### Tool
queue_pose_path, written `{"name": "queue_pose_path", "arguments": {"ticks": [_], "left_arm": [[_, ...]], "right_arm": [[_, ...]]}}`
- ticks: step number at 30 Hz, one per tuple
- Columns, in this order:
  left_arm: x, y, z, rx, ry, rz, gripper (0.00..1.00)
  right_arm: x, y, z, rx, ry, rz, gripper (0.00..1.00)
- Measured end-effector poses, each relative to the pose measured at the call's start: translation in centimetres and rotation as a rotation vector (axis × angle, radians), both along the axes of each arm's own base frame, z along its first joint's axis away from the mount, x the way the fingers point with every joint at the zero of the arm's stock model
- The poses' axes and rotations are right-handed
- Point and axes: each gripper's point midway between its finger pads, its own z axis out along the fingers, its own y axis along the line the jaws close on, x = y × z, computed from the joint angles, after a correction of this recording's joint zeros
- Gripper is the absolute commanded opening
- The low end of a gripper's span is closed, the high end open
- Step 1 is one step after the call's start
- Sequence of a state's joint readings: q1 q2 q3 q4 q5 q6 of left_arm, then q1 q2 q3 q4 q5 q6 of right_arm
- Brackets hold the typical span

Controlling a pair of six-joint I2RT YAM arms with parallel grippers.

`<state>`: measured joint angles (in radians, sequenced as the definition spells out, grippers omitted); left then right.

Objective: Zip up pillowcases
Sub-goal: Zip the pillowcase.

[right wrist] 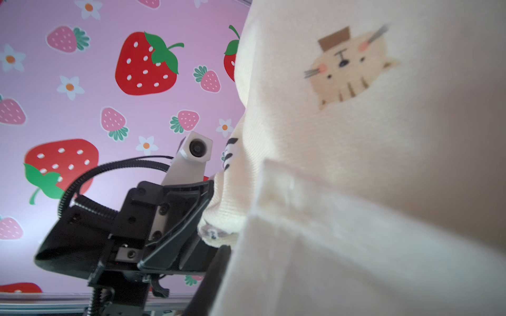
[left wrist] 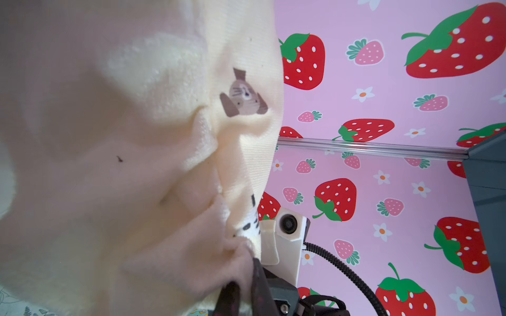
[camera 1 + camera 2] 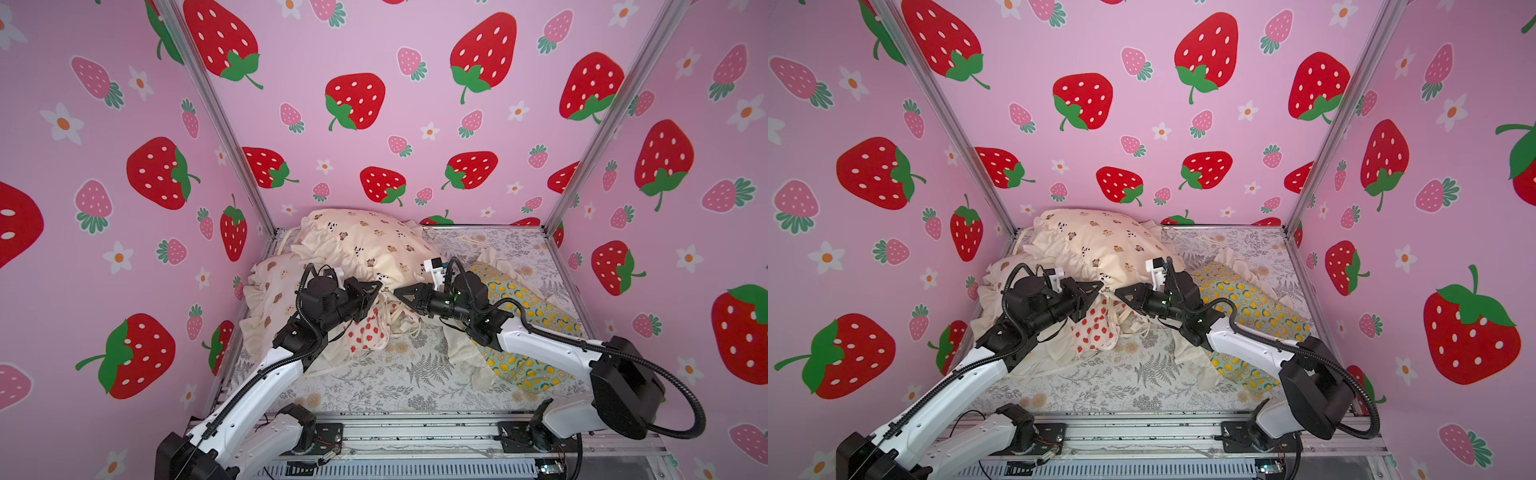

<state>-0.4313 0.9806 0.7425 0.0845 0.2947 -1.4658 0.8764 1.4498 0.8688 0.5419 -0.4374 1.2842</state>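
Left tool (image 3: 377, 286) was clenched on a bunched corner of the cream ruffled fabric pillowcase printed with small animals (image 3: 365, 243). The right wrist view showed that fabric gathered at its tips.

My right tool (image 3: 397, 291) pointed at the same corner. Its tips were near the left tool's but apart from them in both top views. Cream fabric hid its jaws, so I could not tell whether it was gripping or released.

The cream pillowcase lay plump at the back of the grey fern-print sheet (image 3: 415, 374), resting partly on the white ruffled pillowcase with brown bear faces (image 3: 270, 291) at my left. The red-strawberry-print ruffled pillowcase (image 3: 368, 328) lay crumpled just below both tools, partly under my left arm. The teal pillowcase with yellow lemons (image 3: 523, 370) lay at my right, under my right arm.

Pink strawberry-print walls (image 3: 415, 104) stood on three sides.
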Motion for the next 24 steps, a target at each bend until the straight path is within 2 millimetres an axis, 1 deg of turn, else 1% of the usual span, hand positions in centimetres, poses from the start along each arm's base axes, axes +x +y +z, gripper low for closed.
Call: {"name": "queue_pose_path", "arguments": {"ticks": [4,9,14,19,22,24], "left_arm": [[0.1,-0.1,0.4,-0.028,-0.008,0.007,0.0],[0.1,-0.4,1.1,-0.062,-0.024,0.006,0.0],[0.1,-0.5,1.3,-0.078,-0.02,0.007,0.0],[0.1,-0.7,1.5,-0.089,-0.023,0.004,0.0],[0.1,-0.7,1.6,-0.092,-0.023,0.005,0.0],[0.1,-0.7,1.6,-0.093,-0.022,0.004,0.0]], "right_arm": [[-0.1,-0.1,-0.4,0.01,0.023,-0.006,0.41],[0.2,0.1,0.4,0.048,0.014,-0.013,0.44],[0.5,0.0,0.6,0.055,0.005,-0.029,0.44],[0.6,0.1,0.8,0.066,-0.003,-0.03,0.38],[0.8,0.1,0.8,0.07,-0.011,-0.033,0.32],[0.8,0.1,0.9,0.072,-0.017,-0.034,0.31]]}}
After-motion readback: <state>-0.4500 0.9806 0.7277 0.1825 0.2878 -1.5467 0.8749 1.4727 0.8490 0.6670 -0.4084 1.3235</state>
